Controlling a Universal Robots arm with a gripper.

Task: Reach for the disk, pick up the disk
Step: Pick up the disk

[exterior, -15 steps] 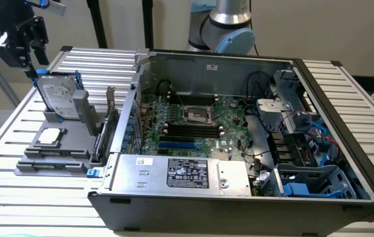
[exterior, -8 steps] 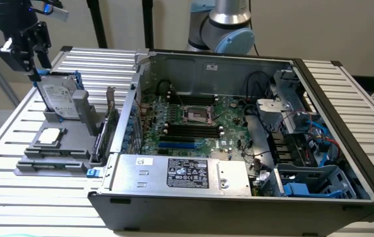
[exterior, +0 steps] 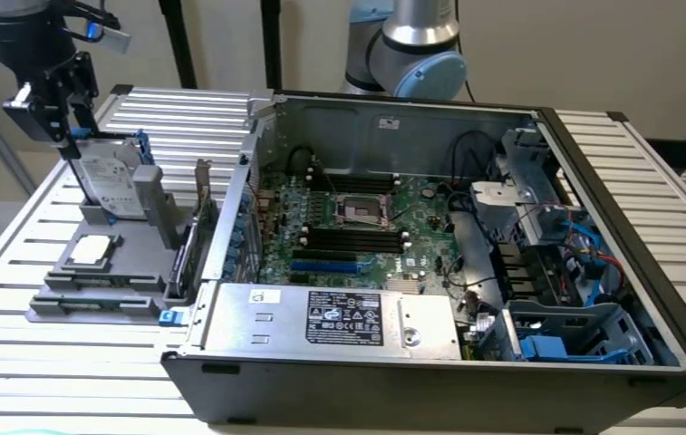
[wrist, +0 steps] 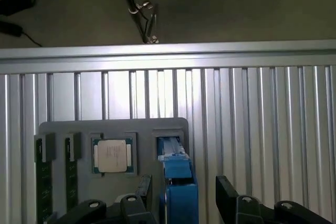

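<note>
Now, black two-finger gripper (exterior: 62,122) sits open w/ nothing held, at exterior view's far left. Flat silver-grey, blue-framed disk (exterior: 111,177) stands on edge in grey tray (exterior: 89,292) (long axis up-down), directly under, top edge btwn the fingers (wrist: 231,203).

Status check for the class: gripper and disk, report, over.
Gripper over disk, jaws open astride its top edge. Disk upright in grey holder, not lifted. Path clear.
</note>
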